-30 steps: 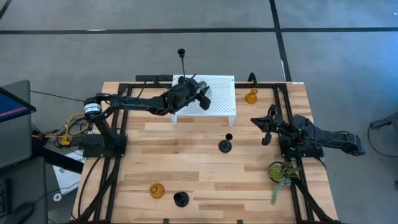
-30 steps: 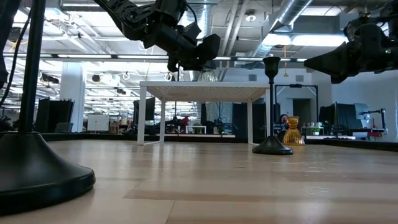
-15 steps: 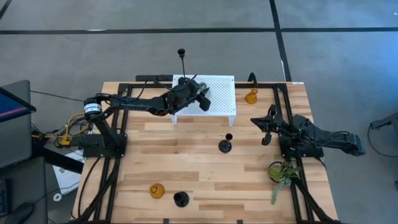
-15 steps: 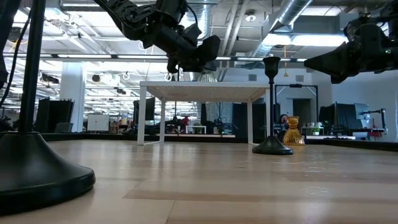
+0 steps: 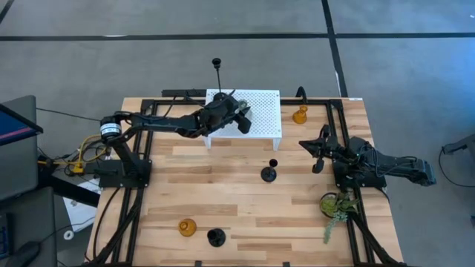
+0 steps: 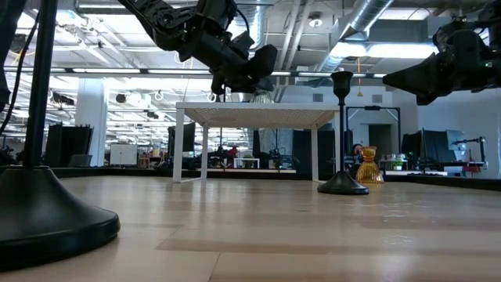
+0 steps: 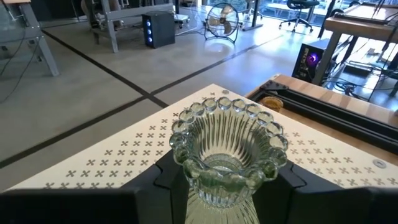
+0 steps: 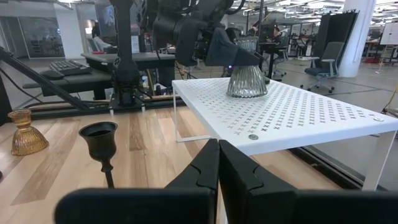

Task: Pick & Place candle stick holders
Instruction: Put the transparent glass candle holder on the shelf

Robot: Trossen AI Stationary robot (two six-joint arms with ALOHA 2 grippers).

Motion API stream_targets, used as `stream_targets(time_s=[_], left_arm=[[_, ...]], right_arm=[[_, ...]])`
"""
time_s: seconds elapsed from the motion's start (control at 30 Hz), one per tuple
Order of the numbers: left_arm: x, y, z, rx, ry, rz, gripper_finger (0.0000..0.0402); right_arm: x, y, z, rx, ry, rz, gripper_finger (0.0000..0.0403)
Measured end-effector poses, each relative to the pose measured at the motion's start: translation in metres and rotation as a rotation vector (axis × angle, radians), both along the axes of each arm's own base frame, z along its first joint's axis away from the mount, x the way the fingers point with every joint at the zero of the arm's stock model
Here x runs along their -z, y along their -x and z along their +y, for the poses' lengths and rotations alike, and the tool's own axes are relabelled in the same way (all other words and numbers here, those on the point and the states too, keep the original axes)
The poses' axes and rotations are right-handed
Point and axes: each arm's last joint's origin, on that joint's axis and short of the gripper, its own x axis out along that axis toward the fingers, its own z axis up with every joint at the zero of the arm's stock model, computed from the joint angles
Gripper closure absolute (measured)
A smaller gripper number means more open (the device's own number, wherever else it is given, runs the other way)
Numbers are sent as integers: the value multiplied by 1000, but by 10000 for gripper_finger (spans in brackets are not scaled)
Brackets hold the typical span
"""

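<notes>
High view: the left hand (image 5: 239,117) sits over the white perforated shelf (image 5: 261,104), upper centre.

Low view: the clear glass holder (image 6: 261,97) looks seated on the shelf top.

Left wrist view: the left hand's fingers (image 7: 168,177) clasp the holder low; best to release gently, then lift straight.

Right wrist view: the right hand (image 8: 217,163), fingers together and empty, waits at bottom centre.

I see both arms built from matte black segmented links. The left arm (image 5: 159,123) has a silver-ringed joint near its base and yellow and orange cabling alongside. The right arm (image 5: 386,166) is all black, and its fingers (image 8: 205,171) are dark and angular.
</notes>
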Motion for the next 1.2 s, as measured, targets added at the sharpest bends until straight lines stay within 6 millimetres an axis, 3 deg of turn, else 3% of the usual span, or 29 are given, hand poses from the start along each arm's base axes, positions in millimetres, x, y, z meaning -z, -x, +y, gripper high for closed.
stream_targets(time_s=[0.2,0.63,0.93,1.2], left_arm=[[0,0,0,0,1,3,269],[-1,0,0,1,-10,-5,214],[-13,1,-2,5,-68,-82,181],[-25,4,-10,37,-137,-105,176]], right_arm=[[0,0,0,0,0,0,403],[0,0,0,0,0,0,403],[0,0,0,-1,0,0,403],[0,0,0,0,0,1,403]])
